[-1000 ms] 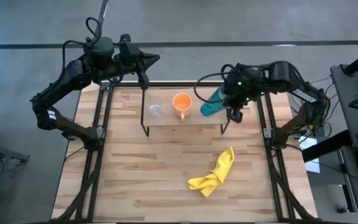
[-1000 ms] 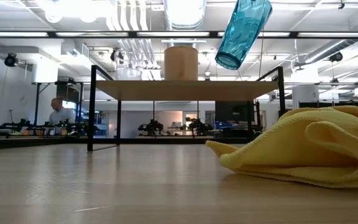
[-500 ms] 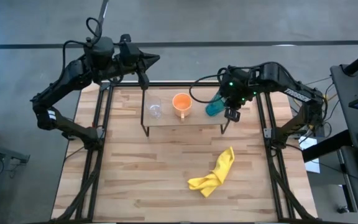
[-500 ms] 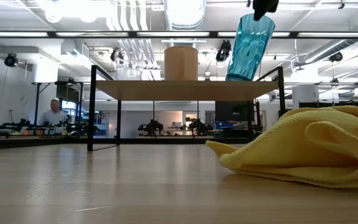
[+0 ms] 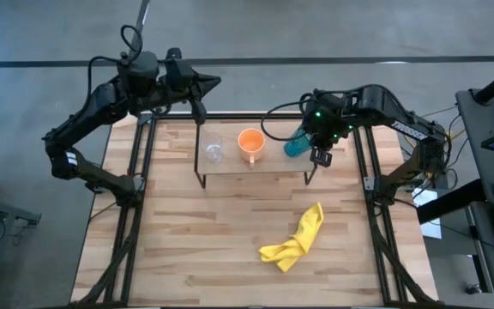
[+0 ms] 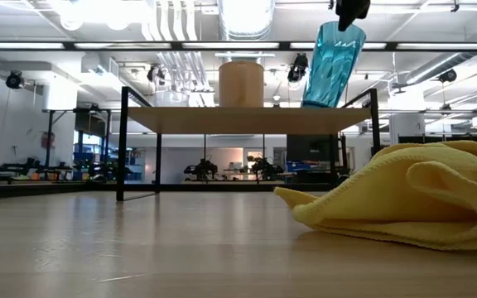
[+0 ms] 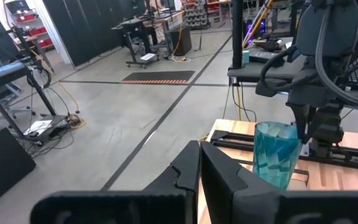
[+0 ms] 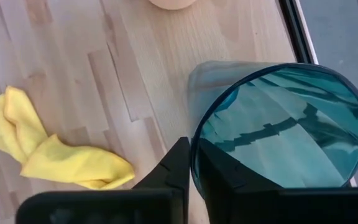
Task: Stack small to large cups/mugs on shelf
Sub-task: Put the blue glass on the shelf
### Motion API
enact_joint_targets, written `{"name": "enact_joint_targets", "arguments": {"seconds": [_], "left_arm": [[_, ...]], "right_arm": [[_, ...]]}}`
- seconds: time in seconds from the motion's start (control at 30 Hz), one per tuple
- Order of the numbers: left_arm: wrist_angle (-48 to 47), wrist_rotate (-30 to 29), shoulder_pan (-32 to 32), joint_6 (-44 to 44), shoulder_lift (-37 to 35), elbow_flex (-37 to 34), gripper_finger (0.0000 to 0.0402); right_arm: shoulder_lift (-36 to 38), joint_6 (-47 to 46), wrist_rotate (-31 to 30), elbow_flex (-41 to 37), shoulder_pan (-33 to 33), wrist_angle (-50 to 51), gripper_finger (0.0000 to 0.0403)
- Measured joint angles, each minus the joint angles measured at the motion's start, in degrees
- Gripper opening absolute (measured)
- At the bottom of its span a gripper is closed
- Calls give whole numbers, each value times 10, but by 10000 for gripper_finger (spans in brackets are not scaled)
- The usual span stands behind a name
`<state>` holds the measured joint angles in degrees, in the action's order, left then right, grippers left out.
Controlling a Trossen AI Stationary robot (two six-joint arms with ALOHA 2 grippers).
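The teal tumbler (image 5: 296, 146) (image 6: 331, 66) stands nearly upright at the right end of the light-wood shelf (image 5: 230, 163) (image 6: 247, 120), with my right gripper (image 5: 309, 146) (image 6: 350, 12) shut on its rim from above. The orange mug (image 5: 250, 142) (image 6: 241, 83) stands on the middle of the shelf. The small clear glass cup (image 5: 213, 151) stands on the shelf's left part. My left gripper (image 5: 200, 103) (image 7: 199, 167) waits shut beyond the shelf's far left corner, touching nothing. My right gripper pinches the tumbler's rim (image 8: 194, 146), with one finger (image 8: 178, 163) outside the wall and the other inside the mouth. The fingers come from above, pointing down. The tumbler hangs nearly upright below them, and its base (image 6: 316, 103) is at the shelf's top board.
A crumpled yellow cloth (image 5: 296, 239) (image 6: 404, 203) lies on the table's near right part. The tabletop (image 5: 187, 232) in front of the shelf holds nothing else. Black frame rails run along both table sides.
My right gripper has tipped from a slant to pointing down and shifted slightly toward the orange mug. The tumbler, lifted and tilted a second ago, has swung upright and come down to the shelf's right end. In the last half second it has kept still.
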<state>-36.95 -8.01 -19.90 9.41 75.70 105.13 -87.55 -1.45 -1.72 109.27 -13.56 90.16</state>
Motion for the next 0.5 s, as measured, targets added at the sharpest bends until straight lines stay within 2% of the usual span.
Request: {"name": "enact_joint_targets", "arguments": {"seconds": [0.37,0.5], "left_arm": [[0,0,0,0,0,-3,0],[0,0,0,0,0,-3,0]], "right_arm": [[-5,3,-16,0,0,-4,65],[-7,2,-50,0,0,-7,71]]}}
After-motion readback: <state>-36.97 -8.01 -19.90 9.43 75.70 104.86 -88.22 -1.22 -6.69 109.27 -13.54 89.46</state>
